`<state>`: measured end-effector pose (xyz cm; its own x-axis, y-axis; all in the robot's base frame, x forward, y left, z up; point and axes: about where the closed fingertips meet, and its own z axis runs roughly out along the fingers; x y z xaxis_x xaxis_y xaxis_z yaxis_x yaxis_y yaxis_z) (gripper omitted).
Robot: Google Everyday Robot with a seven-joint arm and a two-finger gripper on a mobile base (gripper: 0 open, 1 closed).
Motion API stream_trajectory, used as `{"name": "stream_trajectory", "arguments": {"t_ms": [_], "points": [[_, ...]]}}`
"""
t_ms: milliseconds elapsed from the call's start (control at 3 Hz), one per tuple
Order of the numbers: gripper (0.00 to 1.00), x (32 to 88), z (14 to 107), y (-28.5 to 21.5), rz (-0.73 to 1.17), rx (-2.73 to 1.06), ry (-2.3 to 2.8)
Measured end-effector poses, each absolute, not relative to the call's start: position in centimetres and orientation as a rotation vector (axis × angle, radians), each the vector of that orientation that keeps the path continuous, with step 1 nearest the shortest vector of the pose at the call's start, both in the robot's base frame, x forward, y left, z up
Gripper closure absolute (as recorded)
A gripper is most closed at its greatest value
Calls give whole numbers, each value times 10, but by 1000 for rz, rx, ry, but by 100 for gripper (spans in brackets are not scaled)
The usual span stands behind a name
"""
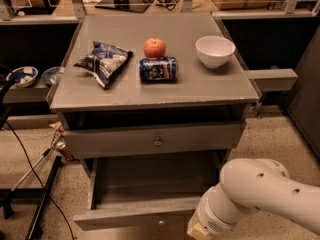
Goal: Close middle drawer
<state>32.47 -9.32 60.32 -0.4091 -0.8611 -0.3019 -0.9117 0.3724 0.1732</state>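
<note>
I note the cabinet (200,84) and middle drawer (150,181) as plain grey. On cabinet top: red apple (154,47), white bowl (215,50), blue-and-white printed can (158,69) and bag (104,63). Tan gripper (197,230) and white arm (260,194) at cabinet's lower right.

Your arm (260,194) comes in from the lower right, its wrist (216,217) angled down-left, the gripper (198,231) cut off by the bottom edge.

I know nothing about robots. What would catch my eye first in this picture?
The big white robot arm fills the lower right corner, its gripper at the bottom edge by the front of the middle drawer, which stands pulled far out. On the cabinet top sit a red apple, a white bowl, a can and a snack bag.
</note>
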Motion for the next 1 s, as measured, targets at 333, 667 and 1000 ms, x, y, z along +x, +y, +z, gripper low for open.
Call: {"name": "stream_trajectory", "arguments": {"t_ms": [333, 667, 1000], "points": [[100, 314, 563, -80, 508, -1616, 2496], [100, 311, 520, -58, 507, -1621, 2575], [100, 311, 520, -58, 507, -1621, 2575]]}}
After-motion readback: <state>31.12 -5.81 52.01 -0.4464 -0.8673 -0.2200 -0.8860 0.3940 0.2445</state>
